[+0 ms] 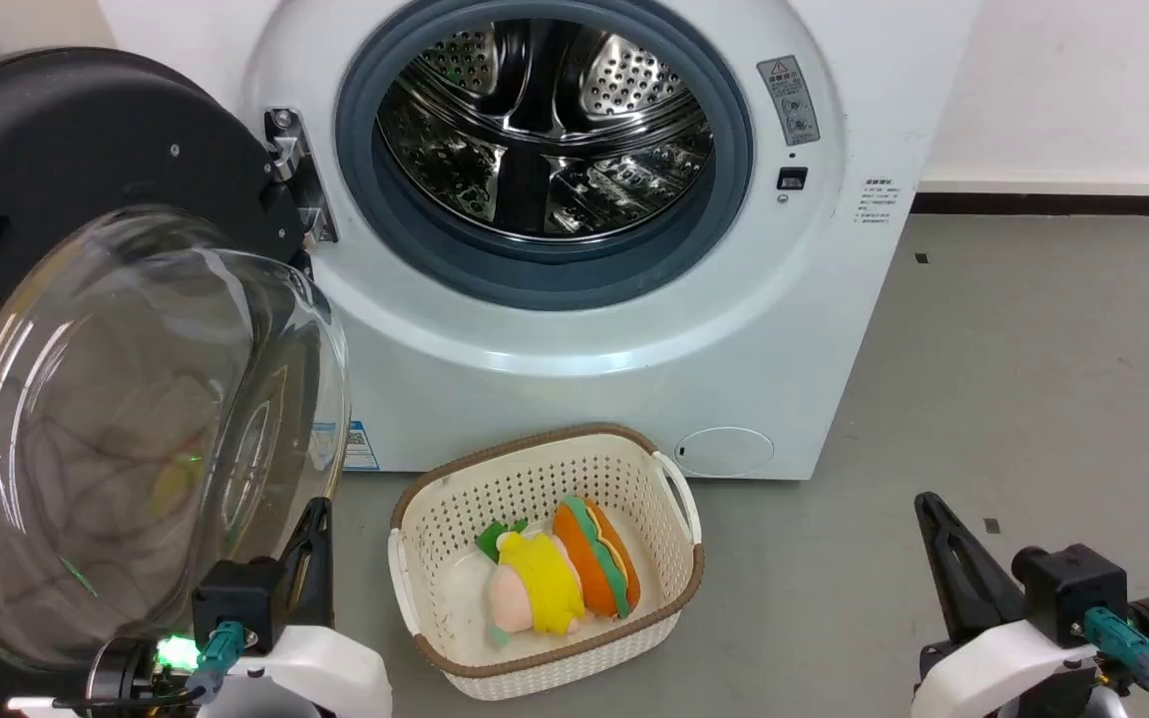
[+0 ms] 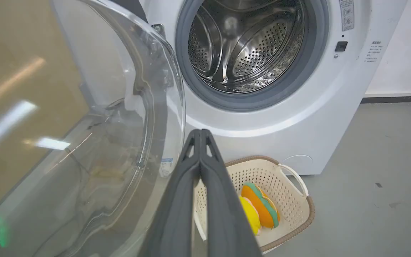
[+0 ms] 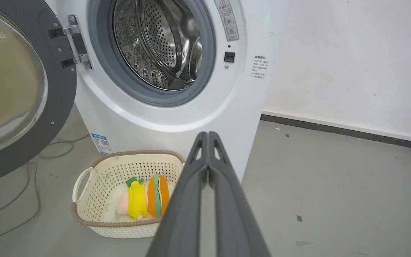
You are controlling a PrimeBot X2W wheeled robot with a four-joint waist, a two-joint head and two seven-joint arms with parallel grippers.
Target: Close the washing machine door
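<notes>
Hanging wide open from its hinge on the washing machine's left side, the washing machine door (image 1: 86, 419) shows its black rim and bulging clear glass bowl. The washing machine (image 1: 584, 339) has its steel drum (image 1: 545, 130) exposed inside the grey gasket (image 1: 545, 282). On the floor just in front of the machine is a cream basket (image 1: 535, 479) with plush toys (image 1: 560, 578) in it. The left gripper (image 1: 316, 514), fingers pressed together and empty, is just beside the door's glass. The right gripper (image 1: 927, 504), likewise closed on nothing, is off the machine's right front corner.
</notes>
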